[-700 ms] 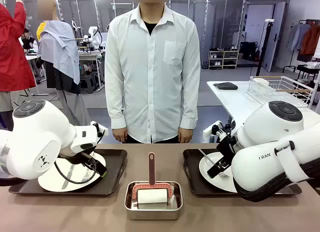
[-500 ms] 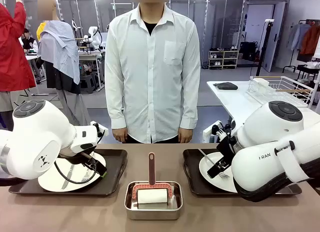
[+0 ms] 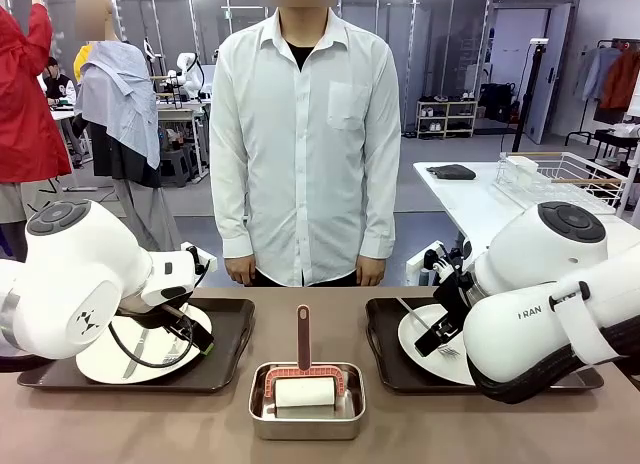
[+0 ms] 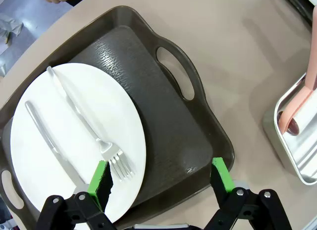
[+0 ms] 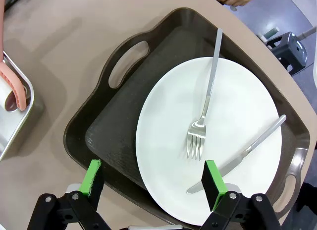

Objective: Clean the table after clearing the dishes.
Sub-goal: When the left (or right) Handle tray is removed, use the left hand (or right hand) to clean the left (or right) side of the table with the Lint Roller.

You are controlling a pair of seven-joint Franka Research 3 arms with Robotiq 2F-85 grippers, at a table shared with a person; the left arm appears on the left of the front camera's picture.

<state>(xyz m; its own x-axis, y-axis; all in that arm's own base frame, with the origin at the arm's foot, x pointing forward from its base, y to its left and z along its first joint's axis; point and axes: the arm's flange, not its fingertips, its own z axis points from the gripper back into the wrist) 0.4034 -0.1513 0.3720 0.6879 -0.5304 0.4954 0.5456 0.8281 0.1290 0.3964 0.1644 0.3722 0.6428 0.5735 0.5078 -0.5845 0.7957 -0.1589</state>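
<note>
On the brownish table (image 3: 200,429) stand two dark handled trays, each with a white plate, a fork and a knife. My left gripper (image 4: 161,175) hangs open over the near edge of the left tray (image 4: 168,136), one pad above its plate (image 4: 69,141). Across that plate lie a fork (image 4: 81,123) and a knife (image 4: 49,143). Above the right tray (image 5: 111,126) my right gripper (image 5: 152,179) is open too, with nothing between its fingers. The right plate (image 5: 218,136) carries a fork (image 5: 204,113) and a knife (image 5: 242,153). Both arms crouch low over the trays in the front view.
A steel tin (image 3: 306,404) stands at the front middle, between the trays, with a pink-handled roller (image 3: 303,369) in it. A person in a white shirt (image 3: 305,134) stands at the far edge, arms down. A white table with a wire rack (image 3: 565,179) is at the back right.
</note>
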